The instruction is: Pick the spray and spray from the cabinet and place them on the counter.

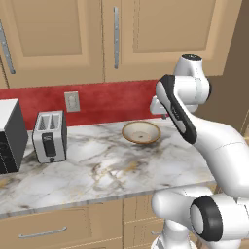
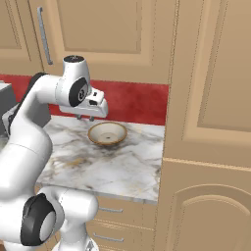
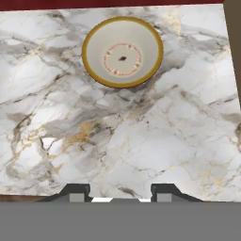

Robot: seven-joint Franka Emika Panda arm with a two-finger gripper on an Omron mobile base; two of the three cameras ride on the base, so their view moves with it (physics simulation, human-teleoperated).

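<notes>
- The gripper hangs above the marble worktop, pointing straight down at it; in the hand view its two dark fingertips rise at the bottom edge with a clear gap between them, so the jaws stand apart and hold nothing.
- In the right base view the gripper sits left of centre, high over the front of the worktop, well short of the red backsplash.
- A shallow bowl with a yellow-brown rim and a red dotted ring inside lies in the upper middle of the hand view, well clear of the fingertips; the same bowl is at the centre of the left base view.
- The cabinet fills the top of the left base view, its doors shut, a silver bar handle upright on one.
- Neither spray bottle can be made out.
- A silver toaster stands at the left on the worktop, under a wall socket.
</notes>
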